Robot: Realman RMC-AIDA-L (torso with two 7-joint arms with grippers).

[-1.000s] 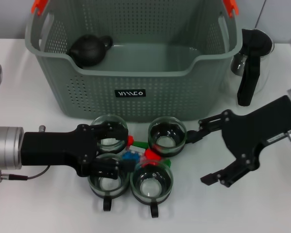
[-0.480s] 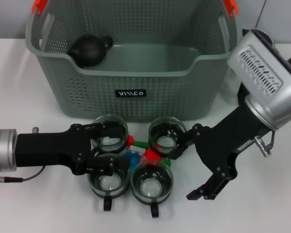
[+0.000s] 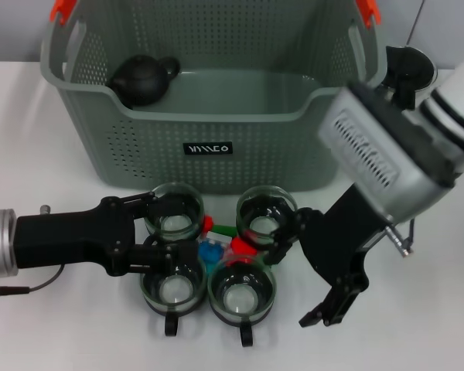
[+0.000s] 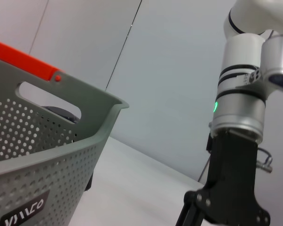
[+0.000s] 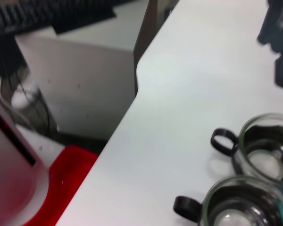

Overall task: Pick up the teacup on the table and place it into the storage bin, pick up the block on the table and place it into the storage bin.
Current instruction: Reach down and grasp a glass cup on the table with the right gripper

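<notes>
A white desk (image 3: 46, 116) carries everything. The grey-green storage bin (image 3: 209, 116) stands at its back. Just in front of the bin sit four glass teacups in a tight square: back left (image 3: 175, 213), back right (image 3: 266, 214), front left (image 3: 170, 290) and front right (image 3: 242, 291). Small red, blue and green blocks (image 3: 220, 246) lie on the desk between them. A glass pitcher with a black handle (image 3: 406, 73) stands on the desk beside the bin's right end.

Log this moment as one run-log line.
left pincer: open above left teacups | right pincer: open by cups | storage bin: holds black teapot
</notes>
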